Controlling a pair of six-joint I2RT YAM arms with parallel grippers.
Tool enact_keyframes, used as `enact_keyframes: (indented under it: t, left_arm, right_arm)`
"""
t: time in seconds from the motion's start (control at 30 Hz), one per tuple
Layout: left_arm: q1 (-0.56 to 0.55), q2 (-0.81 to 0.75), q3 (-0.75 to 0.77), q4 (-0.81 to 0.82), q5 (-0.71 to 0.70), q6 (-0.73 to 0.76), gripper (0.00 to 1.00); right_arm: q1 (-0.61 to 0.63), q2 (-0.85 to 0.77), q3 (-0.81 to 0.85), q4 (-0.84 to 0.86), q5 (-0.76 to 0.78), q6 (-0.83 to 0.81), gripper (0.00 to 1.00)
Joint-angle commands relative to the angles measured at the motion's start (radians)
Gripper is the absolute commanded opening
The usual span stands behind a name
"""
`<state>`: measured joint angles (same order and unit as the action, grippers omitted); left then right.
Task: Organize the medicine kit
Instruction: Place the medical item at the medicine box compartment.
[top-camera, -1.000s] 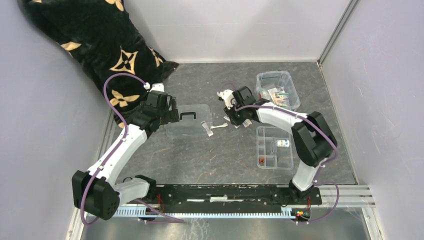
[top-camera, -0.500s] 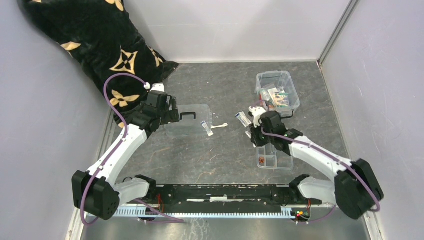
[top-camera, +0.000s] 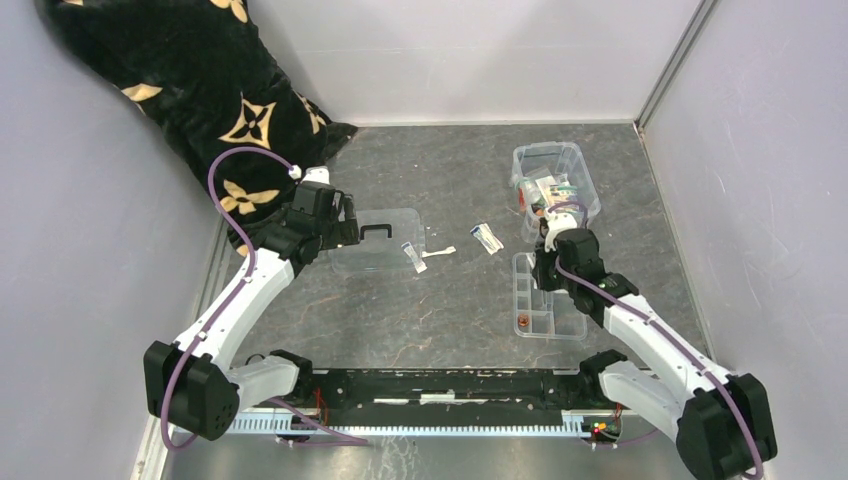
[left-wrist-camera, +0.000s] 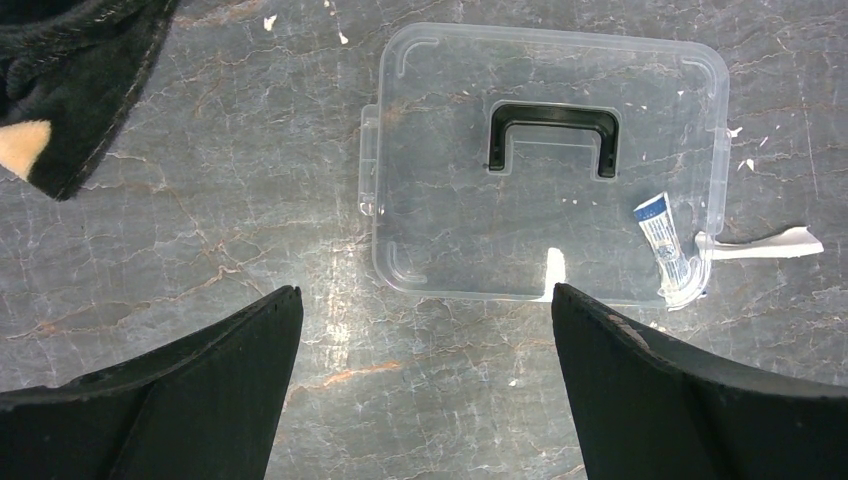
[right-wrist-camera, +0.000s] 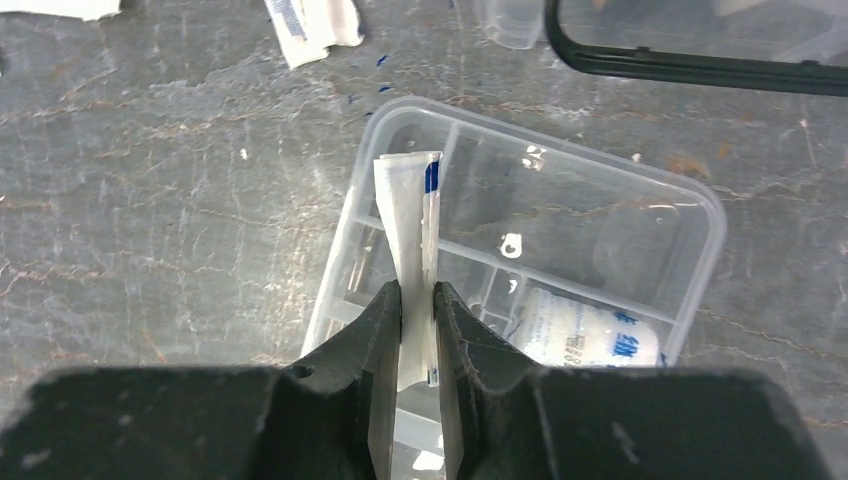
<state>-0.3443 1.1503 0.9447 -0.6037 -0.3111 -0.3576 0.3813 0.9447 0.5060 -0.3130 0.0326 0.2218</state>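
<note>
I've swung my right gripper (right-wrist-camera: 417, 292), pinching a packet (right-wrist-camera: 410, 210), from mid-frame to over the tray (right-wrist-camera: 620, 215), ready to drop; left gripper (left-wrist-camera: 425, 295) spread wide.

Right end effector (top-camera: 541, 271) hovers over the divided tray (top-camera: 550, 312) near the medicine kit (top-camera: 541, 154).

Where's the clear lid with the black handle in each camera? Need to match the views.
Top external: the clear lid lies flat on the table, left of centre.
Left wrist: the lid fills the upper middle, handle toward the top.
Right wrist: not in it.
Shared landmark: the blue-tipped sachet lying across one lid corner, seen in the top external and left wrist views.
</note>
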Motion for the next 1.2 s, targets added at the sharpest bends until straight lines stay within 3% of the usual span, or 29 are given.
enact_keyframes:
  t: [0.0, 0.6, 0.8, 1.17]
  left_arm:
    - [0.002, -0.009, 0.011, 0.028, 0.013, 0.037, 1.0]
    - [0.002, -0.006, 0.011, 0.029, 0.028, 0.039, 1.0]
    - [0.002, 0.003, 0.009, 0.036, 0.051, 0.039, 1.0]
    - [0.002, 0.008, 0.006, 0.046, 0.098, 0.042, 1.0]
  right_arm:
    - [-0.036, 0.005, 0.028, 0.012, 0.029, -0.004, 0.24]
    - [-0.079, 0.229, 0.25, -0.156, 0.034, -0.344, 0.24]
    - [-0.065, 0.296, 0.333, -0.241, 0.143, -0.4, 0.24]
    - [0.079, 0.397, 0.392, -0.363, 0.352, -0.512, 0.24]
